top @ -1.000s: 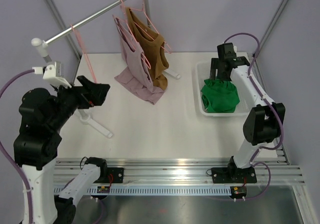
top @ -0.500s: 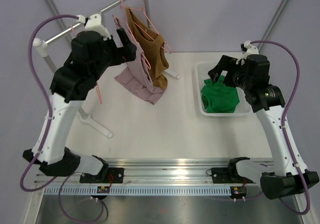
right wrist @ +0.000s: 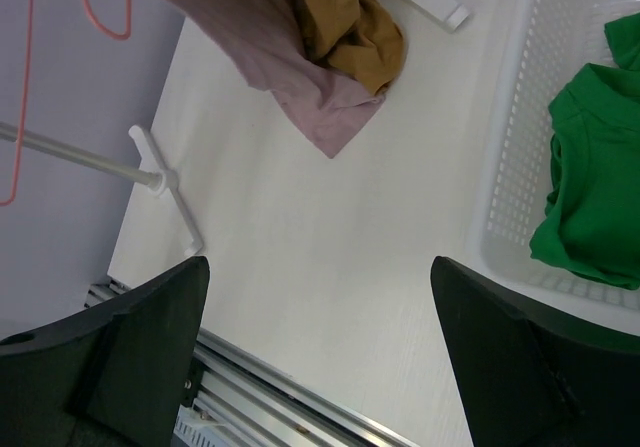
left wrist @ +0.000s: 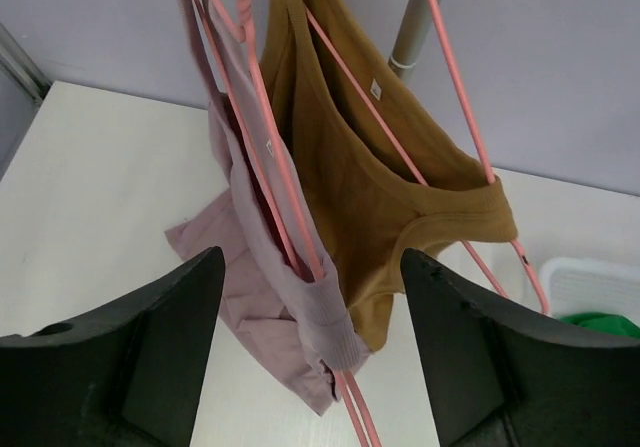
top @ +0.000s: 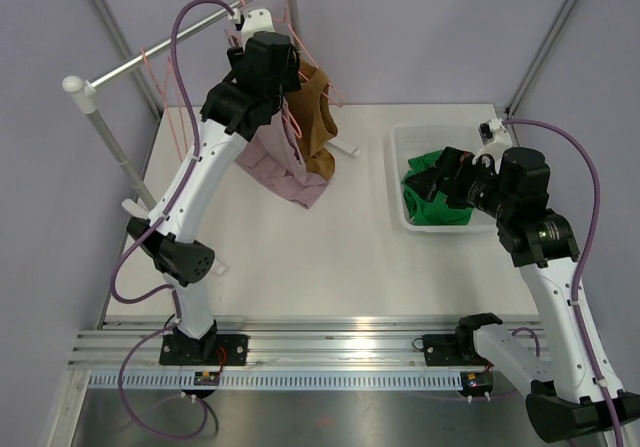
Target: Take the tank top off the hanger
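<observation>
Tank top (left wrist: 250, 262) in mauve is lined up ahead of the left gripper (left wrist: 310, 267), jaws spread and empty, so I'd close on strap fabric, not the pink hanger (left wrist: 352, 412) wire.

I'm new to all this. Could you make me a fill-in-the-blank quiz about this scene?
The brown tank top hangs on a ___ hanger. The white basket holds a ___ garment. The mauve tank top trails its lower end onto the ___. The left gripper has its jaws ___.
Missing: pink; green; table; open.
</observation>
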{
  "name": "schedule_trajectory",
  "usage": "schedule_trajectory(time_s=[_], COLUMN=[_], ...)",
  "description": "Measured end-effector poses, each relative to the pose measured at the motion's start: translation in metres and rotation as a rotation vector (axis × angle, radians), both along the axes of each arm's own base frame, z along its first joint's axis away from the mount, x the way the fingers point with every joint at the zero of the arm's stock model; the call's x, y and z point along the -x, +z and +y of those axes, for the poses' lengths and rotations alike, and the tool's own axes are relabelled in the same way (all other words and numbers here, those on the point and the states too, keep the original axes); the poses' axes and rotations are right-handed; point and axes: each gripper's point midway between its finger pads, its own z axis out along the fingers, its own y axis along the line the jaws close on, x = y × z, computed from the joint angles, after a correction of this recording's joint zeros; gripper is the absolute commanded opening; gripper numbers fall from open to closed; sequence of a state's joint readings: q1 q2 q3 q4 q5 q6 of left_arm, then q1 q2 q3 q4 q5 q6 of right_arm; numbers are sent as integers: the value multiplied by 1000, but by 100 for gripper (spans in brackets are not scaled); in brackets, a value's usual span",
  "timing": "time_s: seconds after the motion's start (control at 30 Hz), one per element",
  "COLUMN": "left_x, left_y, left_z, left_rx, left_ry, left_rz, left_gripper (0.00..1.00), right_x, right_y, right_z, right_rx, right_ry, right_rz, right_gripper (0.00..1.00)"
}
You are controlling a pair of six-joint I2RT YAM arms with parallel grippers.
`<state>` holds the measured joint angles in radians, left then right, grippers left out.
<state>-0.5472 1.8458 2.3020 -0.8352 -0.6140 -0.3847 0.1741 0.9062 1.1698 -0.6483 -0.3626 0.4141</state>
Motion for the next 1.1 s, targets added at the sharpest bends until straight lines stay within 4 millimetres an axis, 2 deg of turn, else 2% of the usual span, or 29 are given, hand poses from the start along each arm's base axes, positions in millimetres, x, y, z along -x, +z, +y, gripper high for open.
schedule_trajectory(time_s=[0.17,0.2,0.27,0.4,0.5,0.57,0.67,0.77,0.87,1.1], left_x=[-21,-25,-28,-33,-35,-37,-39,-41,-45,-50], left_y=[-14,-16,-17,-9,1,4,5,5,3,-19], left_z=[9,11,15,22,26,29,36,41,43,32], left_rx=[-34,-40,-50,-56,-46,-39,-34,-27,-23,0], left_ry=[61,71,84,104,110,117,130,140,142,113], left_rz=[3,4,0,-28,-55,-67,-69,-69,-70,-39], left_gripper=[43,35,30,12,8,9,23,24,42,44], right_x=[9,9,9,11,11,11,11,13,13,12], right_y=[6,5,5,5,4,4,4,5,5,3], right_z=[3,3,3,5,6,6,6,8,8,8], right_rx=[-10,-8,-5,-7,-9,-9,-10,-15,-15,-10], right_ry=[27,27,30,45,52,53,56,68,70,72], right_rz=[-20,-19,-18,-17,-14,-14,-13,-13,-14,-12], right_gripper=[100,99,99,100,99,99,100,99,99,99])
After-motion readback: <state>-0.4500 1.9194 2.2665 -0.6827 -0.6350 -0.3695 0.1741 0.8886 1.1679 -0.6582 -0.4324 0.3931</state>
